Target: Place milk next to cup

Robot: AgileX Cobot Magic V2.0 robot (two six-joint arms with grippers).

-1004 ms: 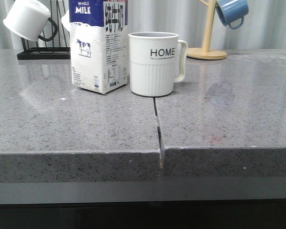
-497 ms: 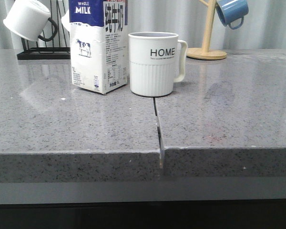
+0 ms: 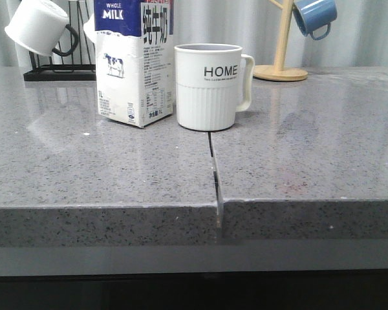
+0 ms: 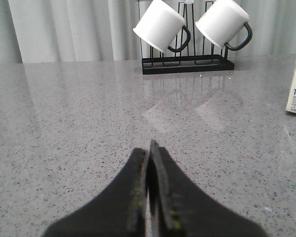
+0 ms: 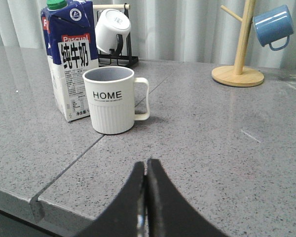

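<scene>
**Milk carton upright beside the HOME cup**

Nearest the cameras, the left gripper (image 4: 150,197) and the right gripper (image 5: 146,197) each have their jaws pressed together, holding nothing, above the grey speckled table (image 3: 84,174).

In the front view the cup (image 3: 210,85), printed "HOME" in black, stands just past a seam in the table, handle toward 3 o'clock. The milk (image 3: 134,61) stands upright just beside it at 9 o'clock, reading "WHOLE MILK", with a cow picture and "1L".

The right wrist view alone shows the carton's green cap (image 5: 56,4) and the brand "Pascual".

Farther back, a blue mug (image 3: 315,16) hangs on a wooden stand (image 3: 281,58) at 1 o'clock. The left wrist view shows two white mugs (image 4: 160,25) on a black rack (image 4: 187,64); the front view shows one fully.
</scene>
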